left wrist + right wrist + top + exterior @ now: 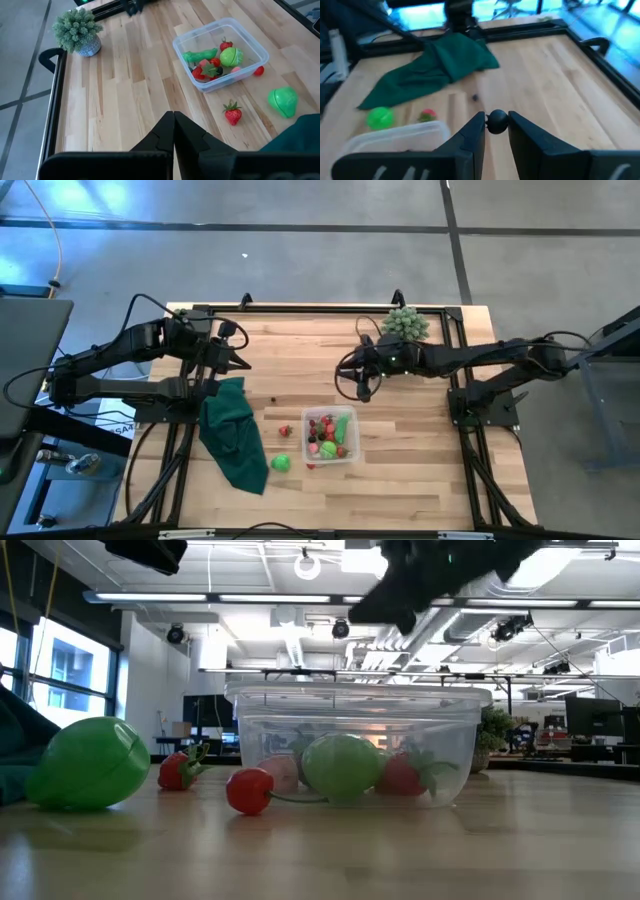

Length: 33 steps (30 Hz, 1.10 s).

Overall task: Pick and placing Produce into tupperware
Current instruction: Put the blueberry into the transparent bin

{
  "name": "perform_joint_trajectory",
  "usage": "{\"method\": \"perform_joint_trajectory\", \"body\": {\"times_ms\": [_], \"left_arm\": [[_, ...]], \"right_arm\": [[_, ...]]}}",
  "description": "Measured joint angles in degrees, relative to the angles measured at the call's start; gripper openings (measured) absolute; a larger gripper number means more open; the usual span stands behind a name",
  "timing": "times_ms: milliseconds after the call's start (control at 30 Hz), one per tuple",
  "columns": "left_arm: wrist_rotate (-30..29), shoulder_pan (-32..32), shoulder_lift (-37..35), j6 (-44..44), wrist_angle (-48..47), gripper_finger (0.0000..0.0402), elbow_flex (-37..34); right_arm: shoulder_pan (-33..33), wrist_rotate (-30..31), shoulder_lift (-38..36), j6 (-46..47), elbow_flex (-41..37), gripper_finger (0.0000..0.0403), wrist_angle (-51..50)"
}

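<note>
Two pincers: right pincer [496, 125] pinching a small dark ball [496, 121] above open table beyond the tupperware [331, 437]; left pincer [173, 131] pressed together.

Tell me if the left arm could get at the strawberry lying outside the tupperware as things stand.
Probably yes: the strawberry lies on bare wood beside the tupperware, clear of the green cloth. The left gripper is shut and would need opening.

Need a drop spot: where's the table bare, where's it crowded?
Bare wood: the middle stretch between the green cloth and the potted plant, and right of the clear tub. Crowded: between cloth and tub, where a green ball and strawberry lie.
</note>
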Motion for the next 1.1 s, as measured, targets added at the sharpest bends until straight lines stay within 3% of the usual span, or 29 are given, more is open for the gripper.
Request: {"method": "perform_joint_trajectory", "body": {"times_ms": [200,400,833,1100], "left_arm": [[0.0,0.02,0.0,-0.02,0.0,0.0001,0.02],[0.0,0.02,0.0,0.0,0.0,0.0001,0.0],[0.0,0.0,0.0,0.0,0.0,0.0001,0.02],[-0.02,0.02,0.0,0.0,0.0,0.0001,0.0]], "right_arm": [[5.59,1.91,3.67,1.41,12.36,0.0073,-17.17],[10.66,1.64,9.82,4.9,16.35,0.0073,-26.15],[19.31,1.44,24.12,10.01,16.36,0.0073,-25.36],[19.68,1.75,26.21,10.03,16.36,0.0073,-25.13]]}}
